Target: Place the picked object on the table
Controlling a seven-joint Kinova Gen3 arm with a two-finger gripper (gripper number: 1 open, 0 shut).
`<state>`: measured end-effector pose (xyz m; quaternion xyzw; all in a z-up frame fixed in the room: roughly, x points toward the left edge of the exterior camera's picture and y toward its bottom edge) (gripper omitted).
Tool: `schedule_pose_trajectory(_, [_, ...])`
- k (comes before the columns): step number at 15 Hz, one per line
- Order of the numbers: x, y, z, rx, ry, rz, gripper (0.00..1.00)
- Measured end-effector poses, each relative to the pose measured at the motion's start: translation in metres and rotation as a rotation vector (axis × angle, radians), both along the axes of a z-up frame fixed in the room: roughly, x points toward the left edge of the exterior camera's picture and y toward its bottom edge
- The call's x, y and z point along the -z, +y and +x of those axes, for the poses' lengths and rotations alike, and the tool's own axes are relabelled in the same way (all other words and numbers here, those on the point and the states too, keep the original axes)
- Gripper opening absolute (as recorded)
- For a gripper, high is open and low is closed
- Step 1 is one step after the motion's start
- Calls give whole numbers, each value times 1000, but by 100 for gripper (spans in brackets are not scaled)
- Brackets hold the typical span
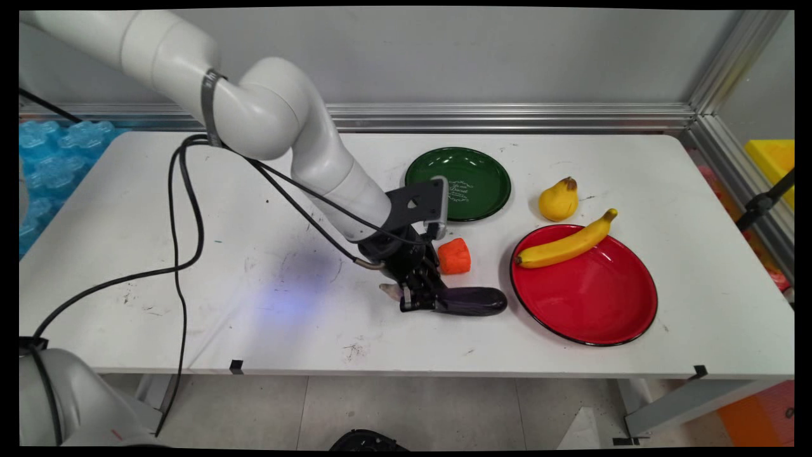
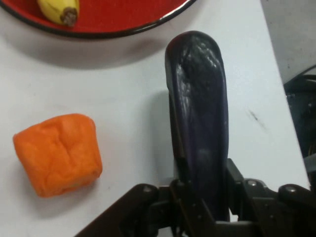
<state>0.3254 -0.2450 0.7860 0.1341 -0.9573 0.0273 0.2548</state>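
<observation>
**Gripper clamped on the eggplant just above the bench**

The black two-finger gripper (image 1: 420,298) is low over the white bench (image 1: 190,254), its fingers closed against the sides of a dark purple eggplant (image 1: 472,299). The eggplant is a little above the bench near the front edge, held at its stem end; its glossy, smooth, slightly dimpled body stretches away from the gripper toward the red plate (image 1: 596,298). In the hand view the eggplant (image 2: 200,118) runs up from between the black linkage, a long rounded cylinder with a blunt tip that stops just short of the plate's rim (image 2: 123,30).

Just beside the gripper, on the far side of the eggplant, sits an orange block (image 1: 455,256), matte and soft-looking, with rounded corners and a faint crease across its top face. It is apart from the eggplant.

The red plate is round, shiny enamel with a thin dark rim. A smooth yellow banana (image 1: 564,244) lies across its far edge, its stem tip overhanging the rim. A yellow pear (image 1: 558,200) with a brown stem stands on the bench just behind the plate. Further back is a glossy dark green plate (image 1: 482,174) with small white lettering, partly hidden by the wrist.
</observation>
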Motion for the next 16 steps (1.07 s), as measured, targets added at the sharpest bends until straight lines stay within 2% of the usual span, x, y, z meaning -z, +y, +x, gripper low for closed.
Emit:
schedule_pose_trajectory(7, [21, -5, -6, 10, -6, 7, 0])
schedule_pose_trajectory(8, [23, -6, -7, 12, -5, 8, 100])
schedule_pose_trajectory(13, [23, -9, -8, 24, 2, 4, 100])
schedule_pose_trajectory(16, [15, -8, -4, 32, 5, -6, 100])
